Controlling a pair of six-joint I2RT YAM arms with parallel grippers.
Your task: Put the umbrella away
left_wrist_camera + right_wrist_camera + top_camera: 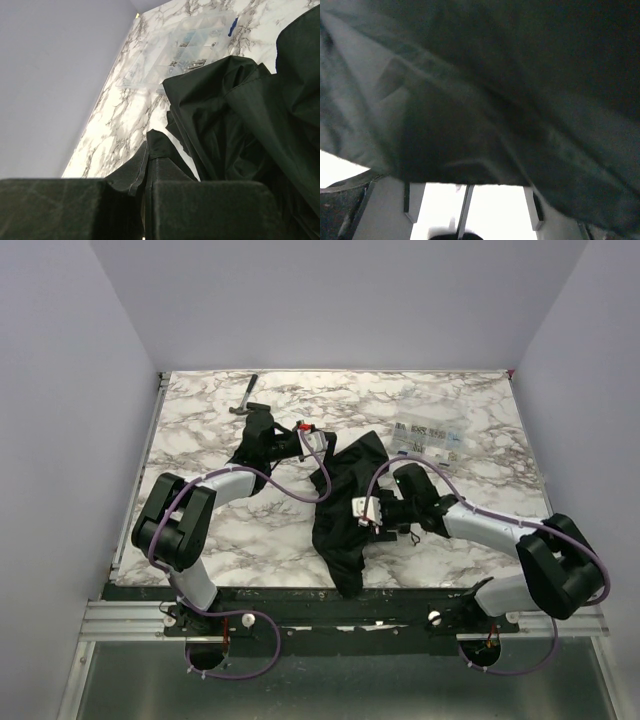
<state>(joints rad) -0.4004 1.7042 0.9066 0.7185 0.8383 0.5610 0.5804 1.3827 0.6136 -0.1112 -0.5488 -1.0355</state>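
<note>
Items counted, left to right: one hammer (244, 400), two arms, one umbrella (345, 505), one clear compartment box (428, 437).

Hammer: lies at the far left of the table (200, 455), near the back edge, well apart from the umbrella.

Left gripper (322, 452): reaches in over the table to the upper left edge of the umbrella. In the left wrist view its two dark fingers (210, 210) stand almost together, with a fold of black fabric running down into the narrow seam between them; it is clamped on that fold.

Umbrella: in the middle of the table, between the two grippers. The canopy is loose and crumpled, not folded up. One tail of fabric trails to the near edge of the table. Shaft and handle cannot be made out.

Right gripper (354, 511): sits against the right side of the canopy. The right wrist view is almost wholly covered by dark fabric. Whether the fingers are apart or together cannot be told.

Box: far right of centre, beyond the right arm, apart from the umbrella. Small parts show in its compartments.

Surface: white marble pattern with grey veins. A metal rail (330, 620) at the near edge carries both arm bases.

Room: plain lavender walls (60, 390) on the left, back and right.
</note>
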